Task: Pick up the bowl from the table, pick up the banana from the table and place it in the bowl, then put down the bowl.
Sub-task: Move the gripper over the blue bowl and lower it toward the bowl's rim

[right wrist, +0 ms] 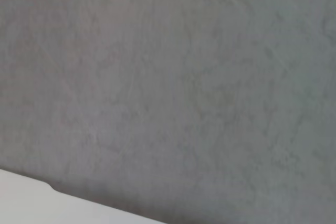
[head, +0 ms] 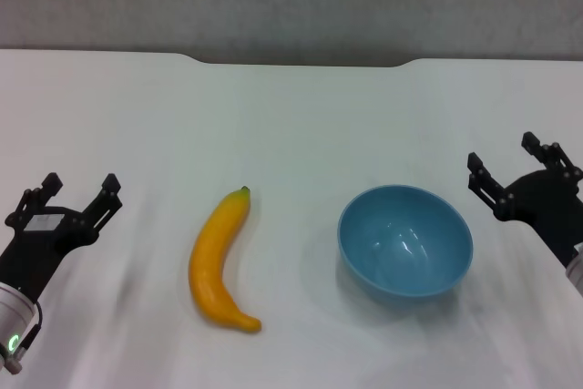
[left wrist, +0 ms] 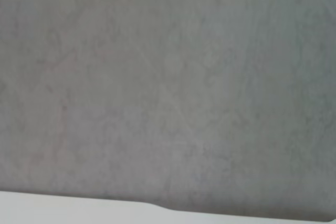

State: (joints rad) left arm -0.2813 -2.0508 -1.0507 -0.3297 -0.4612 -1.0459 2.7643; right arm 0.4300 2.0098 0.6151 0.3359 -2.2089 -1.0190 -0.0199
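Bowl [head: 405, 240] sits empty on surface [head: 301, 116], right of centre; banana [head: 219, 261] just left, apart. Left pincer [head: 75, 198] & right pincer [head: 515, 166] both spread, nothing held. Risk: glossy rim slips w/ shallow grip.

bowl [head: 405, 240] on worktop [head: 291, 125], upright | banana [head: 219, 261] left of bowl, apart, stem pointing away from robot | left tool [head: 76, 196] far left of bowl | right tool [head: 516, 163] just right of bowl
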